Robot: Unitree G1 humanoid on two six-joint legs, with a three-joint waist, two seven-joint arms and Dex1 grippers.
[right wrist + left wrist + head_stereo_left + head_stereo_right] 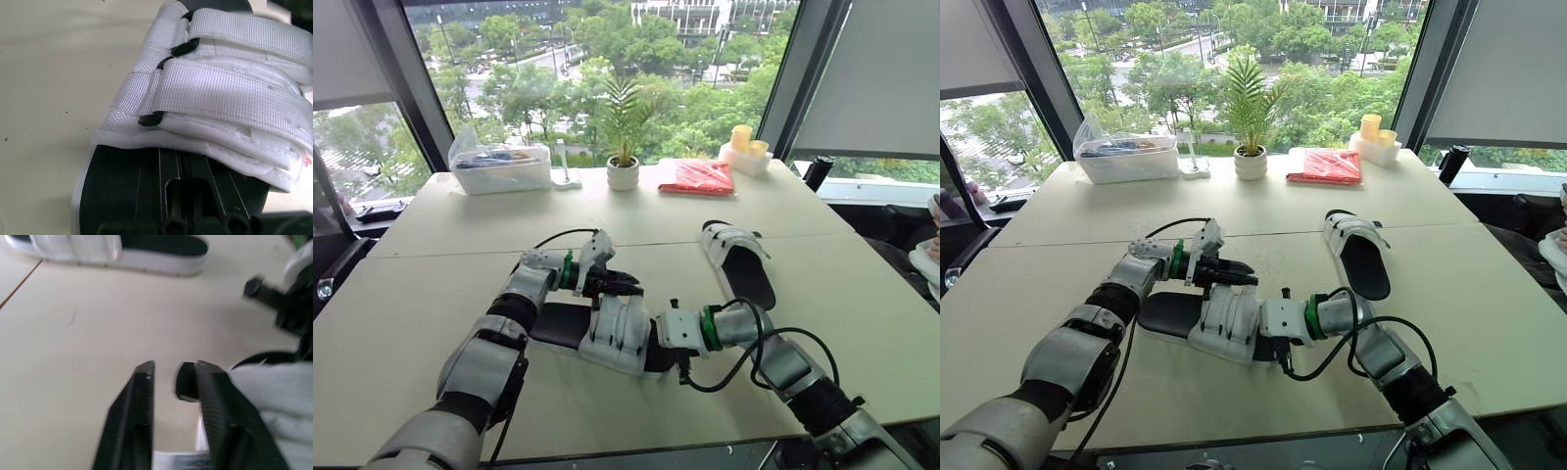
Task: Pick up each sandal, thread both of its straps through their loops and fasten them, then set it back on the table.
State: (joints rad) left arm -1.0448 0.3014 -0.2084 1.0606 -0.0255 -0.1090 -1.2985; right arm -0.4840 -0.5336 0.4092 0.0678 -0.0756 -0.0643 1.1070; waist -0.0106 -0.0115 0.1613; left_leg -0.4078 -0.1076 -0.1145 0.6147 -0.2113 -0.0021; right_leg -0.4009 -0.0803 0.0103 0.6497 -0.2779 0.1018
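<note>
The near sandal (607, 338), black-soled with two white straps, lies flat on the table in front of me. In the right wrist view both straps (230, 93) run through their black loops (151, 118) and lie folded down. My left gripper (626, 285) hovers just past the straps' far side, its fingers (142, 396) a narrow gap apart with bare table showing between them. My right gripper (658, 345) is at the sandal's right end, shut, its fingers (171, 181) lying on the black footbed. The far sandal (738, 262) rests on the table to the right, apart from both grippers.
Along the table's far edge stand a clear plastic box (501, 168), a potted plant (623, 172), a red packet (697, 177) and a white holder with yellow cups (744, 149). Black cables (744, 362) loop beside my right wrist.
</note>
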